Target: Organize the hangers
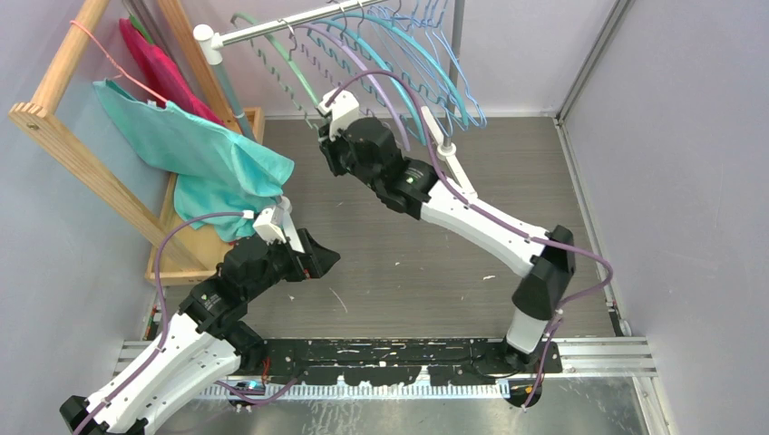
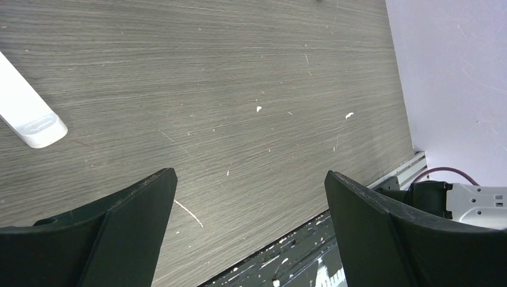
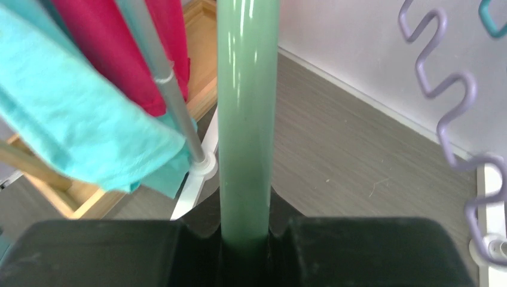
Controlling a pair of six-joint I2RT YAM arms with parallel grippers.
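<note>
Now right gripper (image 3: 242,242) clamps green hanger (image 3: 246,119); left gripper (image 2: 251,197) wide, over table (image 2: 239,89) near front edge.

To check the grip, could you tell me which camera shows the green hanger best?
Right wrist: the green hanger fills it, pinched between the jaws. Top view shows it thinly on the rail; left wrist shows none.

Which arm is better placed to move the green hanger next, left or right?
Right. The right gripper is shut on the green hanger, up beside the rail. The left gripper hangs open low over the table, well short of the hangers, holding nothing.
</note>
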